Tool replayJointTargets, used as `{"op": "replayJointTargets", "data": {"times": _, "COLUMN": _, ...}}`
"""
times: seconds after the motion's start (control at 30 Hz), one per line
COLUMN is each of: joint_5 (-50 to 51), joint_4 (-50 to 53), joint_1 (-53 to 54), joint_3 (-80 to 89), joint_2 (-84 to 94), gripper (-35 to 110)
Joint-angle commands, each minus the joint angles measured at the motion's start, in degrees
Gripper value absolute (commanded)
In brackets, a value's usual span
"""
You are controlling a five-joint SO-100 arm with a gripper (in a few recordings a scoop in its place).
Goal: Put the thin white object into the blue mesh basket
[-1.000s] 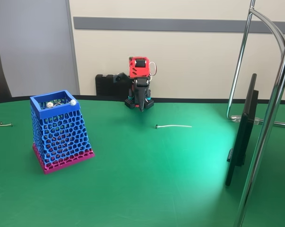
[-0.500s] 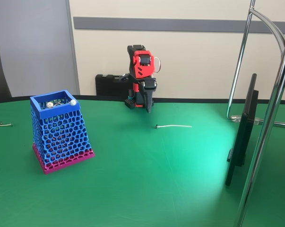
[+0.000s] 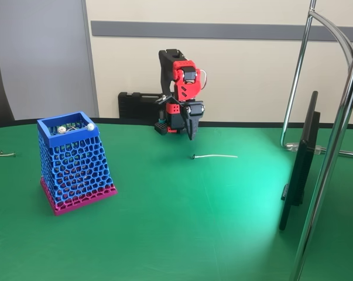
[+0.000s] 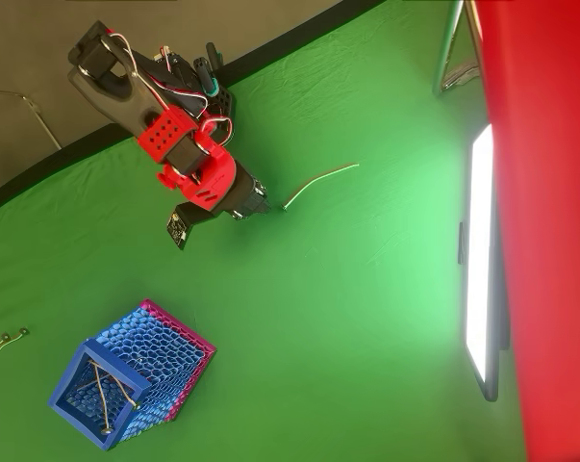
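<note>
Green felt covers the counter point(image 3: 182, 234). At mid-frame in the fixed view I see the thin white object point(image 3: 216, 156), a slender pale cord with a tiny dark tip at its left end, lying flat and slightly curved. My jaws point(image 3: 192, 136) hang slightly apart, empty, above that tip. At lower left stands the blue mesh basket point(image 3: 72, 159), well apart.

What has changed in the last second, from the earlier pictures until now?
The gripper has swung right in the fixed view, unfolding toward the thin white object. It holds nothing; its jaws are slightly apart. The white object, the blue mesh basket and the grey wire piece stayed where they were.
</note>
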Motion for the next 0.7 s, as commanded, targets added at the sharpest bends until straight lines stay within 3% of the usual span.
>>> {"op": "replayJointTargets", "data": {"times": 0.0, "joint_5": 1.67, "joint_4": 1.49, "joint_1": -0.44, "joint_3": -5.54, "joint_2": -5.01, "gripper": 12}}
{"op": "replayJointTargets", "data": {"times": 0.67, "joint_5": 10.28, "joint_4": 7.65, "joint_1": -6.77, "joint_3": -21.09, "joint_2": -28.21, "gripper": 11}}
